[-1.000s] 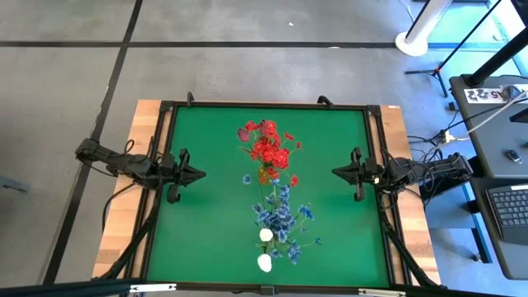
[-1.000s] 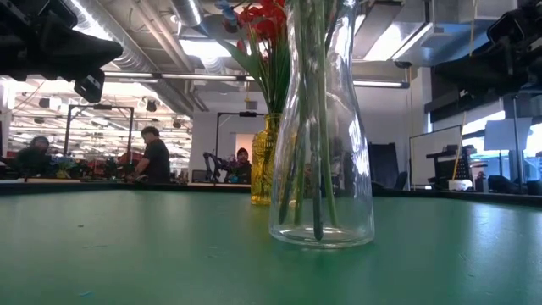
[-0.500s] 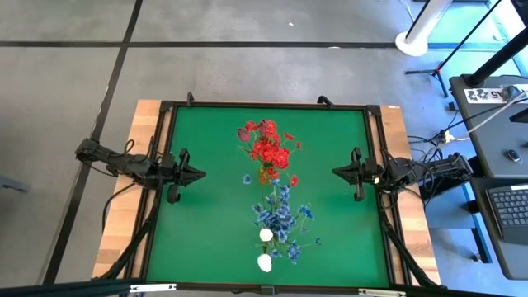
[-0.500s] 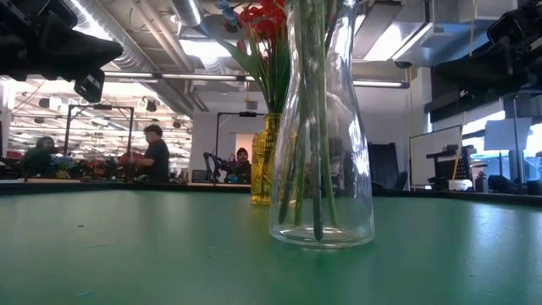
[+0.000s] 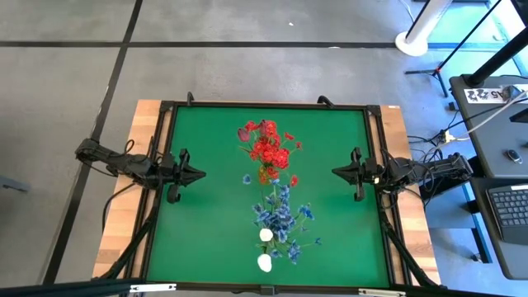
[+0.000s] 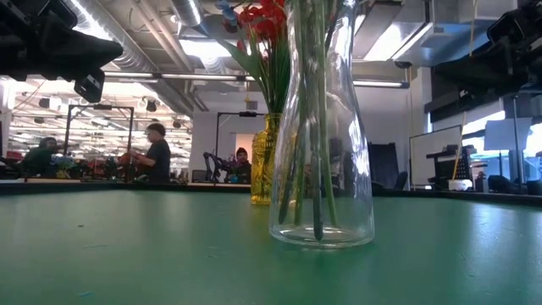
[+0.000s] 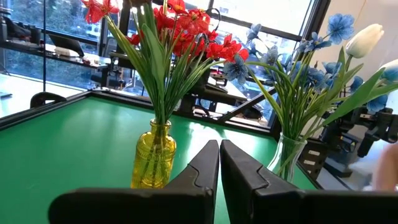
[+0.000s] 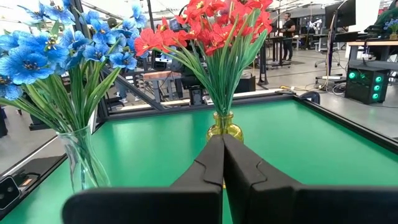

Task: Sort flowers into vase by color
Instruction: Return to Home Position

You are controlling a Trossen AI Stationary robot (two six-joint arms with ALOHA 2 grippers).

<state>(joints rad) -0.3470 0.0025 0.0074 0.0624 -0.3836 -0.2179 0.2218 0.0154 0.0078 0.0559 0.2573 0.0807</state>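
Left gripper (image 5: 198,175): I see it clenched, empty, far left.
Right gripper (image 5: 337,172): clenched, empty, far right.
Yellow vase (image 7: 153,163): red flowers (image 5: 268,148).
Clear vase (image 6: 322,169): blue flowers (image 5: 280,216), white tulips (image 5: 265,235).

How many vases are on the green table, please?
2. The yellow vase with red flowers stands mid-table; the transparent vase with blue and white flowers stands nearer the low camera. None seem hidden.

readable text: none | card (image 5: 487,93) beside table (image 5: 206,239): characters unclear
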